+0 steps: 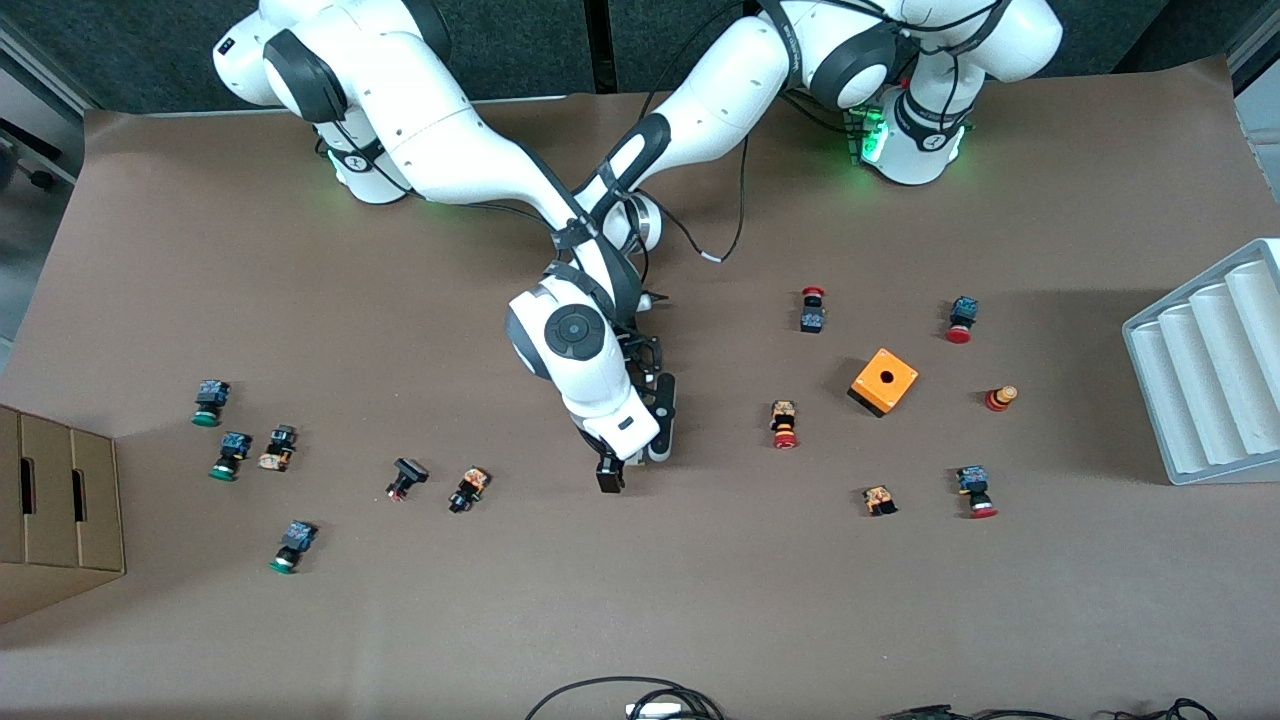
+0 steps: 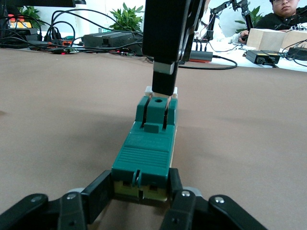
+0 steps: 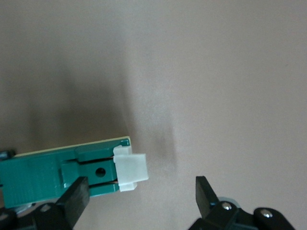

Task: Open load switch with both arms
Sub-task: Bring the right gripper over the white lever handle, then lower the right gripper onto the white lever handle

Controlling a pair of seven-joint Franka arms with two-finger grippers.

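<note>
My left gripper clamps the load switch steady at one end. My right gripper, fingers spread, straddles its white tab, ready to pull.

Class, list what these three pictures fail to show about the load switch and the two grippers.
- Front view: the load switch and the hold of the left gripper on it lie hidden under the right arm's wrist.
- Left wrist view: the white tab is mostly covered by one jaw of the right gripper.
- Right wrist view: the switch's held end is cut off by the picture's edge.
- Front view: the push buttons are too small to read.
</note>
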